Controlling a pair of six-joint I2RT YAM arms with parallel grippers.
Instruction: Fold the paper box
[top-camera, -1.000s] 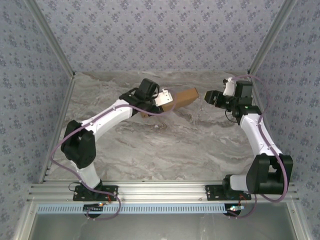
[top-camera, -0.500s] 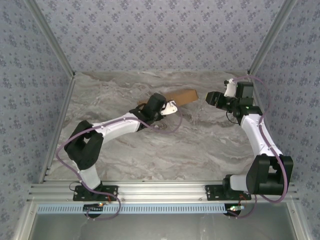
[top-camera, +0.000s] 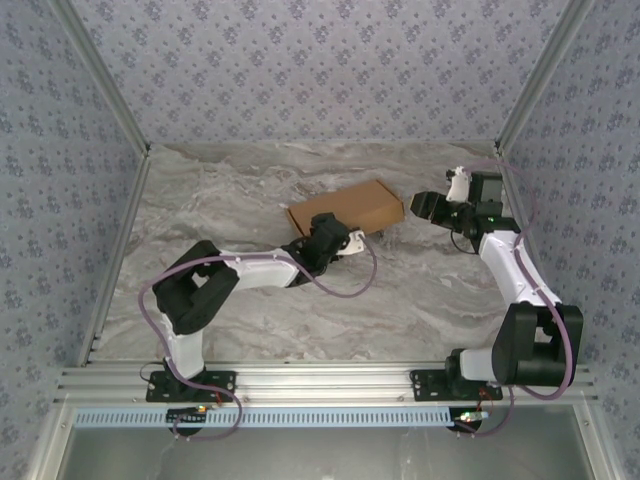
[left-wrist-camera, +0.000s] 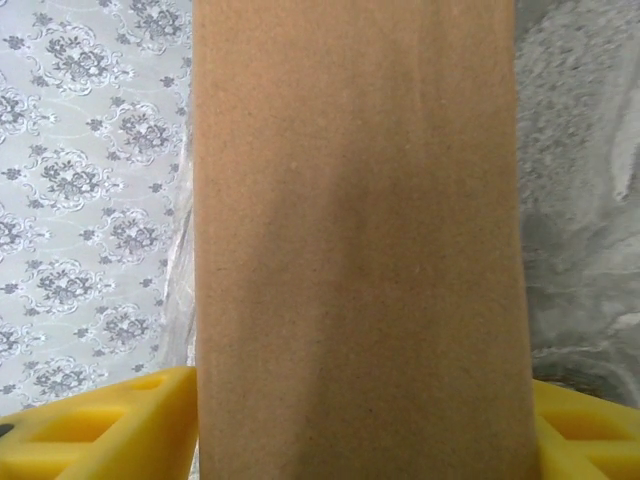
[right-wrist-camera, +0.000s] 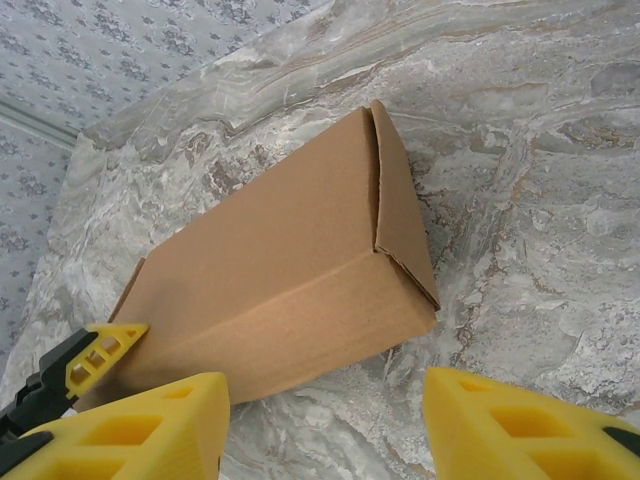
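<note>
1. Looking down from the top camera, I see the paper box (top-camera: 345, 207) tilted on the desk (top-camera: 250, 300), toward the far side and a little right of centre. Its long axis is skewed, so its right end sits farther back than its left.
2. The box is folded up into a compact rectangular mailer of plain brown cardboard. Every face I can see is shut, so I cannot tell what is inside.
3. From the right wrist camera, the end flap (right-wrist-camera: 400, 225) facing me is tucked in. Its seam runs down the edge, with a slight lip at the lower corner.
4. The left arm reaches low across the desk, and the left gripper (top-camera: 352, 238) is at the near long side of the box.
5. In the left wrist view the cardboard runs straight up the middle of the frame. The left gripper (left-wrist-camera: 362, 380) straddles it, with one yellow finger (left-wrist-camera: 100, 425) at each lower corner.
6. The gripper is set fairly wide, about the width of the box. I cannot tell whether the fingers are pressing on the cardboard or standing just off it.
7. The right wrist camera catches one yellow left finger (right-wrist-camera: 100, 355) at the near left end of the box, right by the cardboard.
8. The right gripper (top-camera: 420, 205) sits just off the right end of the box, pointing at it and apart from it.
9. In its own view the right gripper (right-wrist-camera: 320, 385) is spread wide and holds nothing. The box lies ahead of the fingers on the marbled surface.
</note>
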